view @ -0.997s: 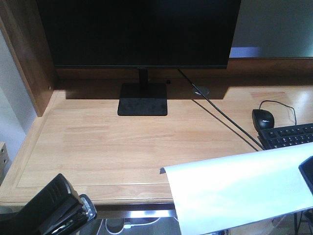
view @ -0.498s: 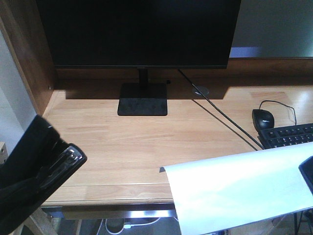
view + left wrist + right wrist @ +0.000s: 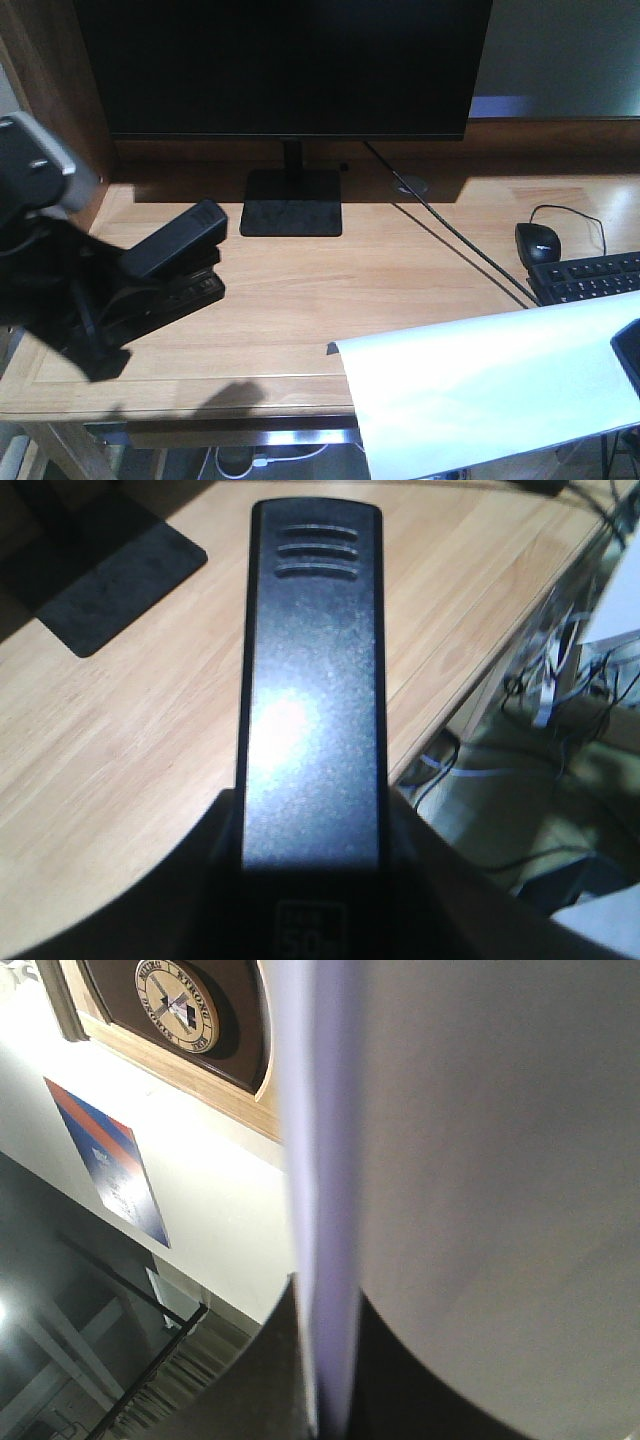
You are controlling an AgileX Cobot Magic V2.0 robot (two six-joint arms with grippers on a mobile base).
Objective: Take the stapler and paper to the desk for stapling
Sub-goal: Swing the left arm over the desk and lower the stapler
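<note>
Over desk (image 3: pixel 400 270), L end effector (image 3: pixel 105 305) pinching stapler (image 3: pixel 175 262) aimed twd monitor (image 3: pixel 285 65), R end effector (image 3: pixel 628 352) pinching paper (image 3: pixel 480 390)

Left, stapler (image 3: pixel 175 262); right, paper (image 3: pixel 490 390); behind, monitor (image 3: pixel 285 65).

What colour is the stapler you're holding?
Black stapler, clearest in the left wrist view.

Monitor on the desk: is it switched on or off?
Off, or at least blank: the monitor shows an evenly black screen, with no picture or glow, while the desk below it is brightly lit.
</note>
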